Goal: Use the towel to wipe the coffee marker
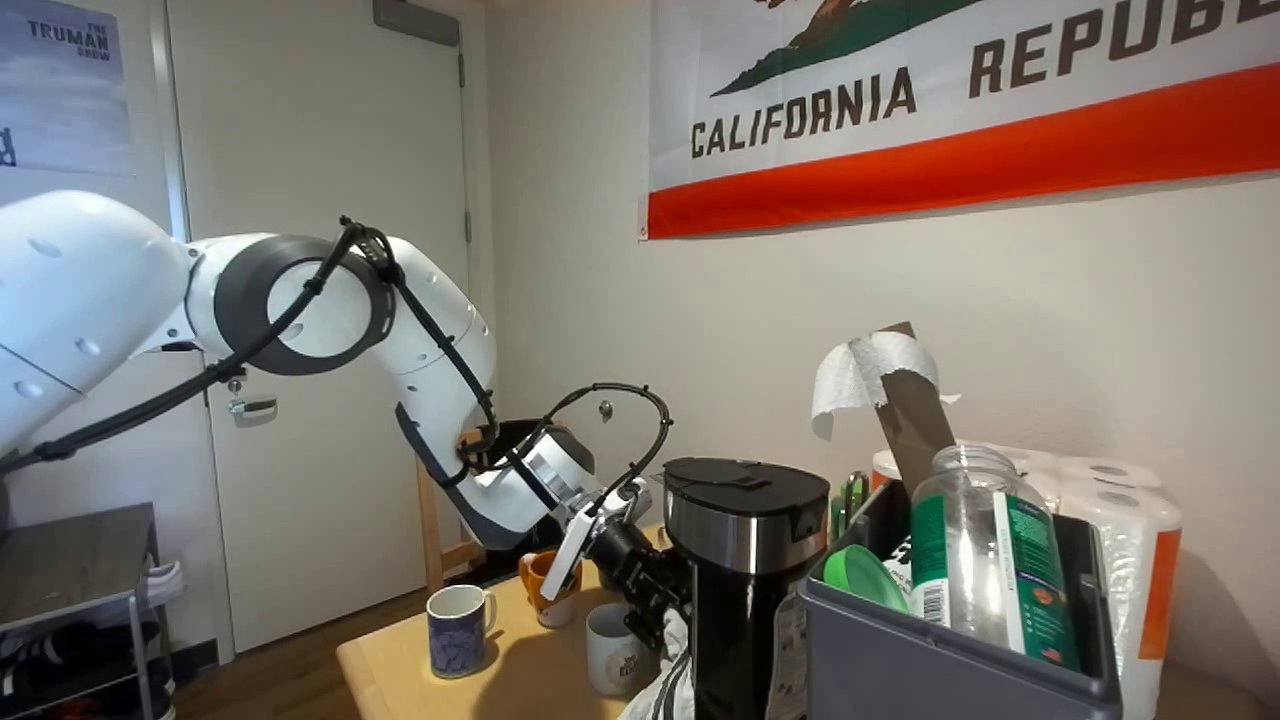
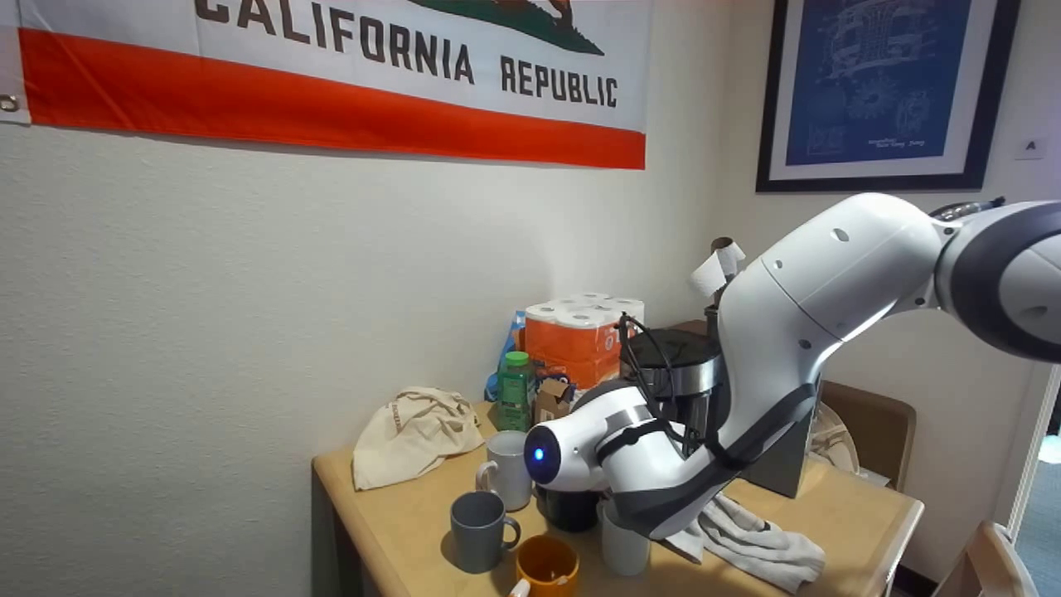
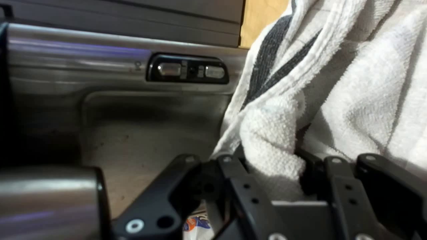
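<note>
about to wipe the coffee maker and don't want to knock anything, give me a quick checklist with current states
1. Towel gripped: ok, bunched in the gripper in the wrist view.
2. Coffee maker upright: ok in an exterior view.
3. Towel covering the dark specks on the coffee maker's metal: not ok, the specks show uncovered.
4. Coffee maker switched off: cannot tell, the buttons show no clear state.
5. White mug out of the way: cannot tell, it looks close to the gripper but the gap is unclear.
</note>
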Robot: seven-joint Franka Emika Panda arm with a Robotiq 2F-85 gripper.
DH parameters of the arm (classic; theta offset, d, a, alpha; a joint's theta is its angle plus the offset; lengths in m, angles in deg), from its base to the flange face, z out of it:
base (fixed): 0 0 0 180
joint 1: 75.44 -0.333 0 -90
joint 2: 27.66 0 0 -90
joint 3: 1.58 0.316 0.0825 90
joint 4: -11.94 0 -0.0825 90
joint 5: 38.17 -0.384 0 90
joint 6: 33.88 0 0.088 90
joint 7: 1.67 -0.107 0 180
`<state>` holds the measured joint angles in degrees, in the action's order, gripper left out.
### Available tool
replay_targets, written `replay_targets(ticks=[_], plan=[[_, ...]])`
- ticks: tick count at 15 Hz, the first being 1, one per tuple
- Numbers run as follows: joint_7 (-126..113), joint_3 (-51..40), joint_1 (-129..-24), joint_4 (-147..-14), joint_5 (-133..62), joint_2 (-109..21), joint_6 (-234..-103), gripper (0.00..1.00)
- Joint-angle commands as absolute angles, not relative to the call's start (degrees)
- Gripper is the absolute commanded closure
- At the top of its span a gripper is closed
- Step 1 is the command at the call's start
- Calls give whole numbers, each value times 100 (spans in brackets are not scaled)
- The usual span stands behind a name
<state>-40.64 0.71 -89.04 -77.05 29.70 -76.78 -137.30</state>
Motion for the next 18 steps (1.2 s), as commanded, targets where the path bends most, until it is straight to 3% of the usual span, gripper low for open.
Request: replay_targets(ticks=[1, 18], plan=[[-3499, 105, -8790, -7575, 2886, -7676, -13872, 95], [-1924, 124, -8680, -7446, 2107, -7635, -13731, 95]])
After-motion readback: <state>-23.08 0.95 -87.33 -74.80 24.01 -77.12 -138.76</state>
